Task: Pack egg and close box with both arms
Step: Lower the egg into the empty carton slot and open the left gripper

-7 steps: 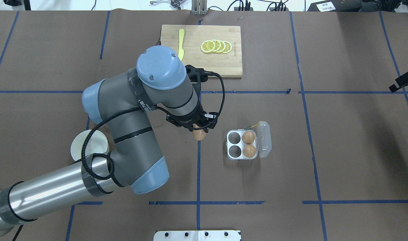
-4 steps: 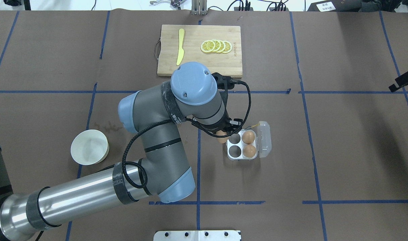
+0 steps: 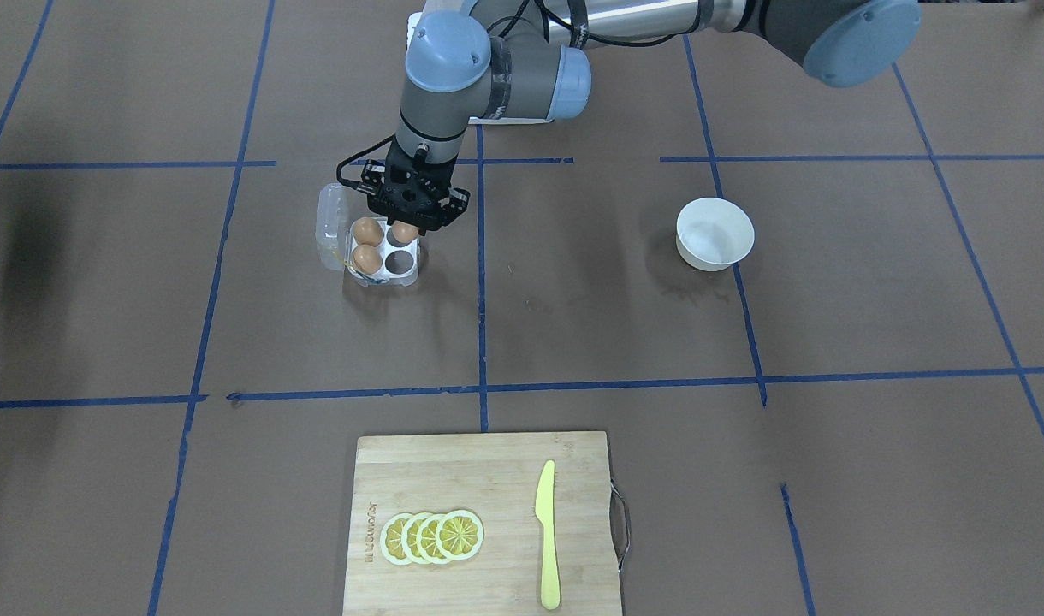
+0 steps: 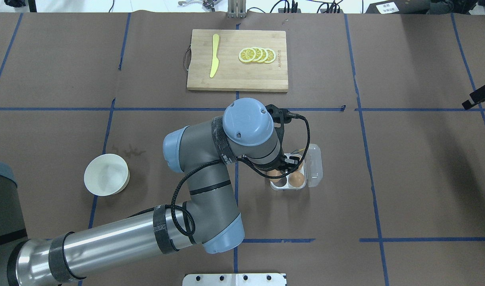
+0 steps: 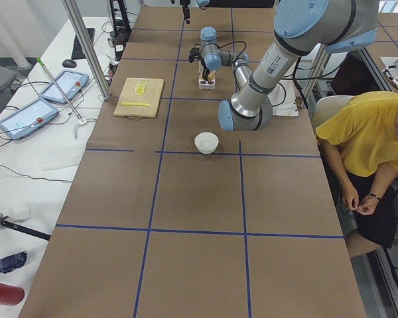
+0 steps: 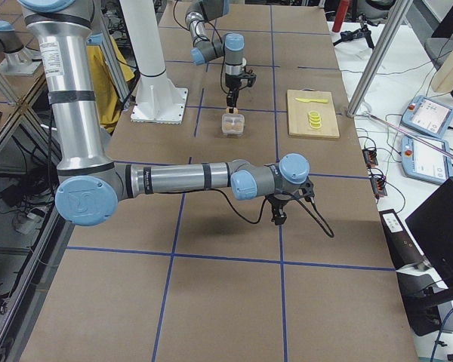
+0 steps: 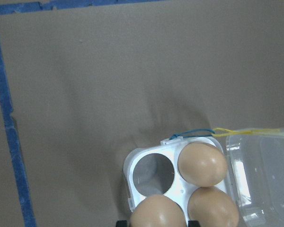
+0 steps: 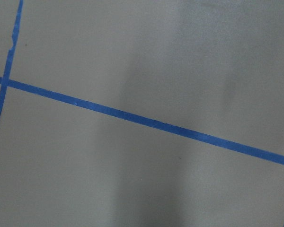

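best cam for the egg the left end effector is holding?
Exterior front-facing: the egg shows clearly in the left end effector, over a cup of the box. Left wrist-mounted has it large but cropped at the bottom edge. Overhead: the left arm hides most of it. Side views: too small to tell.

**Colours on the bench, egg-packing run**

Table (image 4: 425, 178) cover flat brown, gridded with blue tape lines (image 4: 425, 239); left arm (image 4: 210, 190) grey with pale blue joint caps, long tube bare silver with black bands; left gripper (image 3: 406, 228) and its cable black; egg (image 3: 405, 233) plain light brown, same shade as the two boxed eggs (image 3: 367, 257); box (image 3: 329, 214) clear, tray white, one yellow thread and one blue; bowl (image 4: 106, 174) white; cutting board (image 4: 234, 75) pale wood grain; lemon slices (image 4: 257, 55) and knife (image 4: 214, 55) yellow.
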`<state>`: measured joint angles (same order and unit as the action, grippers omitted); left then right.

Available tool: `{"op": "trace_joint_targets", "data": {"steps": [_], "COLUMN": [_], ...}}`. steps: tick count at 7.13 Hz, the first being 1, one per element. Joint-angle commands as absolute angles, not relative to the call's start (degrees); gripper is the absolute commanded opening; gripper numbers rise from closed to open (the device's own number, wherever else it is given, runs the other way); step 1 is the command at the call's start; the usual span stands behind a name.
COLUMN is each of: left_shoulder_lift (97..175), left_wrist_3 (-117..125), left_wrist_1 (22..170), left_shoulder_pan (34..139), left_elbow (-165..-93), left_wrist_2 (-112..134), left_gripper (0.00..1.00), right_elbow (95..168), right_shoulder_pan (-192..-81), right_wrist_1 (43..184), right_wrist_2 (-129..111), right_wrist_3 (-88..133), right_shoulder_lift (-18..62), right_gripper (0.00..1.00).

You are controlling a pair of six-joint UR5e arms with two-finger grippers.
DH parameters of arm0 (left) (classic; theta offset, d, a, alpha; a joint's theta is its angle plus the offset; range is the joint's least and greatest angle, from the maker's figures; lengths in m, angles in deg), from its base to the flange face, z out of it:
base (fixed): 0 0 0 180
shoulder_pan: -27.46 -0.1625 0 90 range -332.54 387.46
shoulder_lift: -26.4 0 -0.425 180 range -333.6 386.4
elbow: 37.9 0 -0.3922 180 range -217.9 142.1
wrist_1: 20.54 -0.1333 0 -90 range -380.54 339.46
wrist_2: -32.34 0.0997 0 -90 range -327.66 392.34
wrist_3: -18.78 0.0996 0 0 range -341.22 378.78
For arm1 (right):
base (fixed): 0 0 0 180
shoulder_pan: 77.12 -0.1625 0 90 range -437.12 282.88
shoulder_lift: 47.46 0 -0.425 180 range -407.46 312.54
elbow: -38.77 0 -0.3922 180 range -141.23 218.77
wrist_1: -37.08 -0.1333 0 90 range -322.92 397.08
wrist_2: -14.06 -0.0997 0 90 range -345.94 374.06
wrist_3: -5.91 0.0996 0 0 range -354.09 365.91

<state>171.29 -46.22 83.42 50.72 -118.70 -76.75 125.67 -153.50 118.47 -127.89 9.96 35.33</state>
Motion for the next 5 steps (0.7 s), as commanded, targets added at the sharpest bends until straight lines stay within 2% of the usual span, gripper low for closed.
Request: {"op": "trace_joint_targets", "data": {"steps": [1, 5], "left_shoulder_lift": [171.33, 172.47], "left_wrist_3": [-46.35, -46.26], "left_wrist_1": [84.57, 85.63], "left_shoulder_pan": [49.87, 49.87], "left_elbow": [-118.49, -117.79], "left_wrist_2": [-76.73, -75.86], "left_gripper": [0.0, 0.05], "right_elbow": [125.7, 125.7], "right_shoulder_pan": [-153.5, -153.5], "right_wrist_1": [118.47, 118.47], "right_wrist_2": [-128.06, -128.06], "right_wrist_3": [9.96, 10.04], "right_shoulder_lift": [35.33, 35.33], "right_gripper": [1.0, 1.0]}}
